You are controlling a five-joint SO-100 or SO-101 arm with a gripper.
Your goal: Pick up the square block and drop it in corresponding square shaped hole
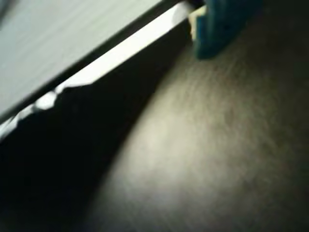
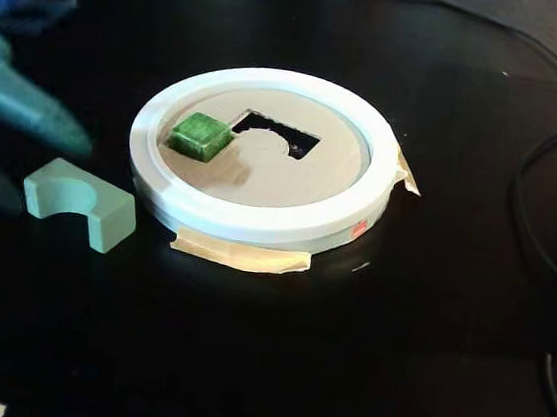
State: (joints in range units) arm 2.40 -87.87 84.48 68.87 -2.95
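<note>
Square block (image 2: 200, 135) sitting on the tan disc's (image 2: 282, 174) left side in the fixed view, teal jaws (image 2: 3, 152) spread at far left beside pale arch block (image 2: 80, 203), wrist view just blur, no block visible.

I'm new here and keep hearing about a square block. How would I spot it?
Find the white ring taped to the black table. On the tan disc inside it, at the left edge, sits the square block: small, dark marbled green. The other block, outside the ring, is paler, larger and arch-shaped.
</note>
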